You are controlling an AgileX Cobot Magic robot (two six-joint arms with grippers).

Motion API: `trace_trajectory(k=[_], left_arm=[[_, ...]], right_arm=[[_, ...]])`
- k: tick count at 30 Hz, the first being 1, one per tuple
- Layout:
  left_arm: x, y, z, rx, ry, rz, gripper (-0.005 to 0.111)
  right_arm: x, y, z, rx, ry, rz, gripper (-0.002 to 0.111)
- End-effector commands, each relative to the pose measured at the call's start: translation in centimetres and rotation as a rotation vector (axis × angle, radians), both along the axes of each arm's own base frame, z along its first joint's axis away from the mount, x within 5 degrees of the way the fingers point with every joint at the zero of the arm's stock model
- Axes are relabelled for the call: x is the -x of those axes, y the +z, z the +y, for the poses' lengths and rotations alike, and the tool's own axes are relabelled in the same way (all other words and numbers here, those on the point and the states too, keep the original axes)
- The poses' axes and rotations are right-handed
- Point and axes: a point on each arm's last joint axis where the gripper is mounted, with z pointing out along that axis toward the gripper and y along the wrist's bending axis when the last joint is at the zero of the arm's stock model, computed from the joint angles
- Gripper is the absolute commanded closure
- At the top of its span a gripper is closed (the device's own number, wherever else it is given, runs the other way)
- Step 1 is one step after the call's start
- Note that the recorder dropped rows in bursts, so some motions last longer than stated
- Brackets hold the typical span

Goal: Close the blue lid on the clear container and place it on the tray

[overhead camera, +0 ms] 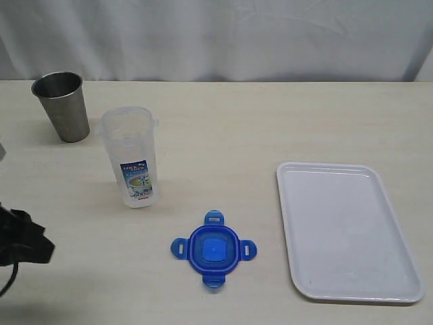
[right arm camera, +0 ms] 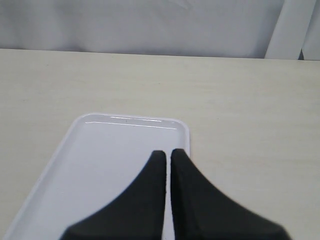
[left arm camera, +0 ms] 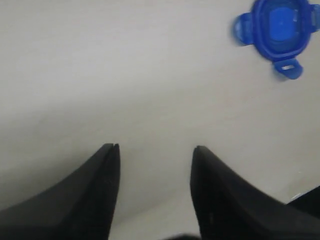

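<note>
Two hands are in play, and we start with our left hand (left arm camera: 155, 147). Its jaws stand partly apart with only bare surface (left arm camera: 150, 75) between them, holding nothing, which we read as getting ready for a pick. Ahead of it and off toward our right hand's side, well apart, the blue lid (left arm camera: 280, 30) lies flat by itself with its tabs splayed outward, so it is free to be lifted. Farther out from that hand the clear container (overhead camera: 132, 159) stands upright with its mouth uncovered, and it looks empty to us; that stance suits pressing the lid down onto it. Beyond it a grey steel cup (overhead camera: 62, 105) also stands upright, and we cannot tell what, if anything, is inside. Our right hand (right arm camera: 167, 151) is pinched shut on nothing and hovers off the near side of the tray (right arm camera: 100, 160), whose floor is bare, probably placed there to receive the closed container.
</note>
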Motion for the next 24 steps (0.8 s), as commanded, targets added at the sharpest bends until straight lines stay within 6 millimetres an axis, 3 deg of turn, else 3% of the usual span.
trace_trajectory(k=[1,4,9,15,24], left_arm=[[0.2,-1.7,-3.1,0.057,-0.062,-0.094,0.049],[-0.1,-2.5,-4.6,0.065,-0.094,-0.081,0.038],[-1.3,-4.8,-6.8,0.046,-0.127,-0.059,0.038],[-3.6,-7.8,-7.7,0.019,-0.125,0.041,0.038],[-6.8,-9.3,-10.1,0.187,-0.131,0.022,0.038]], right_arm=[[0.0,-0.1,0.0,0.005,0.001,-0.004,0.104],[0.0,-0.1,0.0,0.005,0.001,-0.004,0.104],[0.0,-0.1,0.0,0.005,0.001,-0.004,0.104],[0.0,-0.1,0.0,0.005,0.001,-0.004,0.104],[0.0,-0.1,0.0,0.005,0.001,-0.004,0.104]])
